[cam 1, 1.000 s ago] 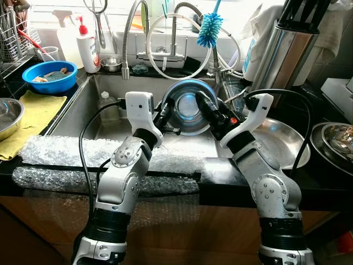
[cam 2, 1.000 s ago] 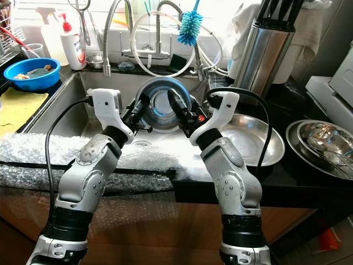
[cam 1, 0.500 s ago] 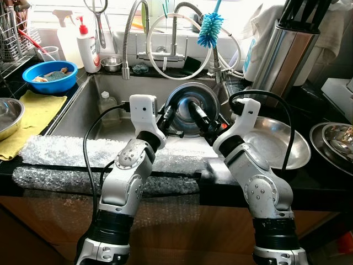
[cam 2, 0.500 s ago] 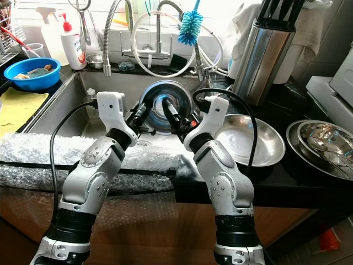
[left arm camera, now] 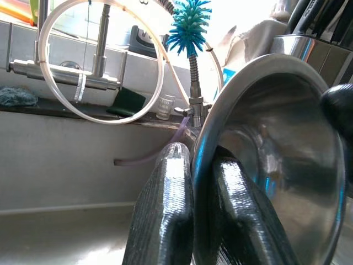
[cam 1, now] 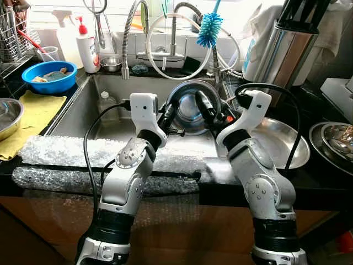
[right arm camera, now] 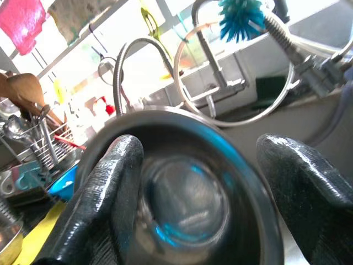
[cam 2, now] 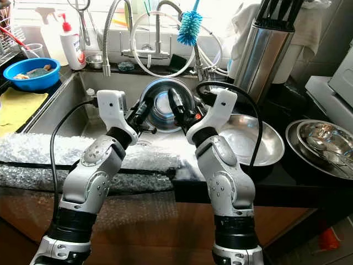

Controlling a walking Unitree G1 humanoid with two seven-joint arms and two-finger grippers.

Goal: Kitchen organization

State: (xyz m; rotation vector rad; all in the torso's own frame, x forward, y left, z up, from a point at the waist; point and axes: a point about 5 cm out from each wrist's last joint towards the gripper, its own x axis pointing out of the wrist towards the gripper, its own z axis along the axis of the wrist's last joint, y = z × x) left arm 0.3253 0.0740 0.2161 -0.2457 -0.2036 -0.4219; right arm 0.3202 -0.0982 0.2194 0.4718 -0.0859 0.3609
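bowl (cam 1: 190, 107): steel, stiff, likely light and slippery | hold: thin rim | left gripper (left arm camera: 193, 221): clamped on rim | right gripper (right arm camera: 209, 193): fingers apart, at bowl mouth

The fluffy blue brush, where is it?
The blue brush sticks up behind the sink, right of the tap. It is just above the metal bowl that the left claw pinches by its rim.

A blue bowl (cam 1: 49, 75) sits left of the sink beside a soap bottle (cam 1: 87, 47) (red pump), a yellow cloth (cam 1: 34, 113) below it, a blue brush (cam 1: 209, 28) hanging by the faucet (cam 1: 134, 33)
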